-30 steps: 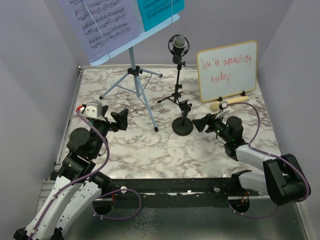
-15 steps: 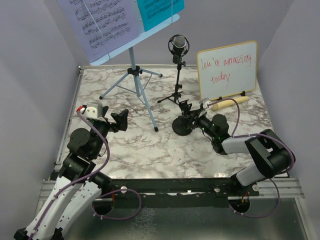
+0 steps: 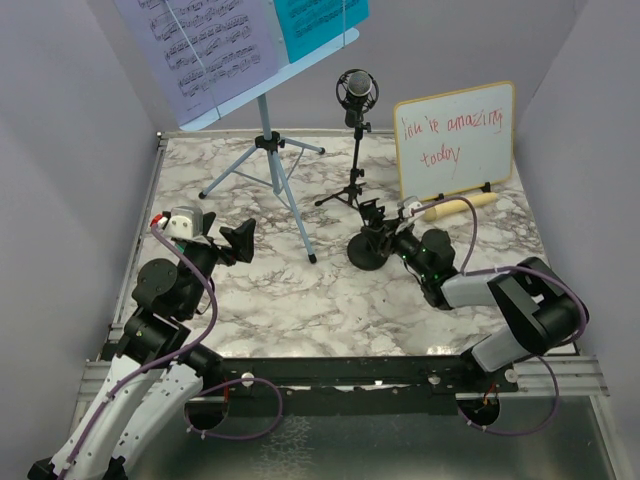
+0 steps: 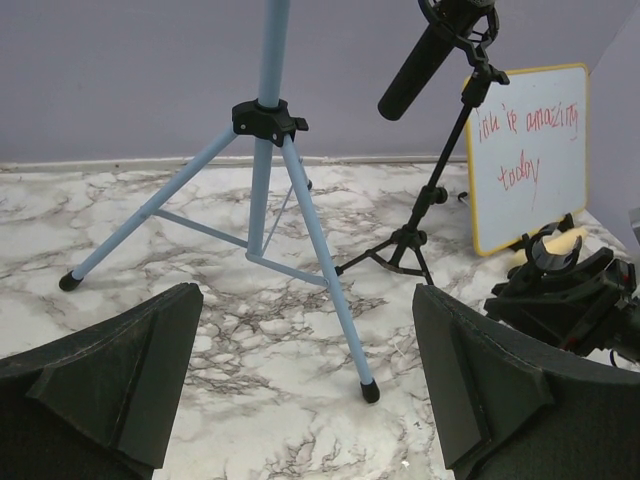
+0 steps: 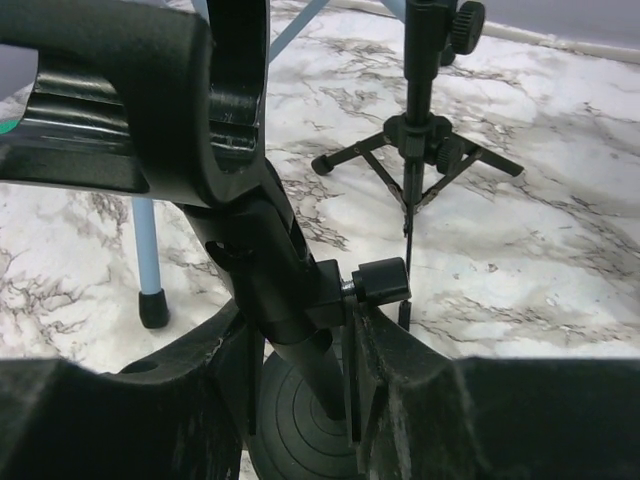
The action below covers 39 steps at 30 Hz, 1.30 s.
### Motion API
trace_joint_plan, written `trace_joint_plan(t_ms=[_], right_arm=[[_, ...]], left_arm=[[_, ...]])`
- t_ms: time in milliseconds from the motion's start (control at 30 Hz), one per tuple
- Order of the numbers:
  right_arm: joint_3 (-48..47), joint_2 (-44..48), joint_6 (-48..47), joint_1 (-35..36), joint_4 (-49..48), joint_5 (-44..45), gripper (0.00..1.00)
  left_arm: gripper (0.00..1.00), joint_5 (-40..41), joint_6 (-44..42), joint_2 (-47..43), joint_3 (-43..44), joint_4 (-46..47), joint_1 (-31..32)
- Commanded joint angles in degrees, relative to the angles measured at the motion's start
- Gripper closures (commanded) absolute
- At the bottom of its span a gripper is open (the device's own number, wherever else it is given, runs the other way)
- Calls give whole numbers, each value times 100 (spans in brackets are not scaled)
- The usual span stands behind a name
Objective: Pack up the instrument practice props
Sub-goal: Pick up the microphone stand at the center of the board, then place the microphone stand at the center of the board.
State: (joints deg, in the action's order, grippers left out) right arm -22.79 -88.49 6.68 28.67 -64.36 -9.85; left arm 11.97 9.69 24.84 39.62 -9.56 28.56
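The left arm [image 3: 165,300] is showing rounded black joint housings stacked above white lower links, and a purple cable [image 3: 213,302] is looping down its side toward the base. A small white camera block [image 3: 186,220] with a red plug is sitting at its wrist. The right arm [image 3: 520,320] is wearing the same black housings with a pale grey-white link, a second purple cable [image 3: 470,236] is arching over it, and tiny green lights [image 3: 425,256] are glowing near its wrist. Both sets of jaws are presenting broad, matte black, wedge-shaped pads [image 4: 110,380]; the right pads [image 5: 130,425] are carrying pale scuffs.
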Motion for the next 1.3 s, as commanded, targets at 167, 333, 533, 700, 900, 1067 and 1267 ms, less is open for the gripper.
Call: trace_joint_plan(t_ms=[167,333,533,700,900,1067,1267], right_arm=[[213,1240,-595,-179,352,1678,99],[211,2066,-187,-1008,1237,1878,99],[371,2823,-78,-2059,1686,2824,99],[494,2732,95,-3075,1466,3580,100],[277,1835,376,-3901,632,3854,100],[-176,851,503,-4371,91,3927,99],[-698,-76,923,-4798,-176,3608,99]], left_arm=[[6,-99,-82,-82,-50,-1,-12],[6,-83,-90,-124,-50,6,1],[6,-76,-99,-173,-58,5,53],[6,-74,-108,-205,-52,8,79],[6,-37,-117,-225,-58,4,91],[6,-6,-134,-215,-59,-10,98],[6,-1,-143,-171,-67,-10,98]])
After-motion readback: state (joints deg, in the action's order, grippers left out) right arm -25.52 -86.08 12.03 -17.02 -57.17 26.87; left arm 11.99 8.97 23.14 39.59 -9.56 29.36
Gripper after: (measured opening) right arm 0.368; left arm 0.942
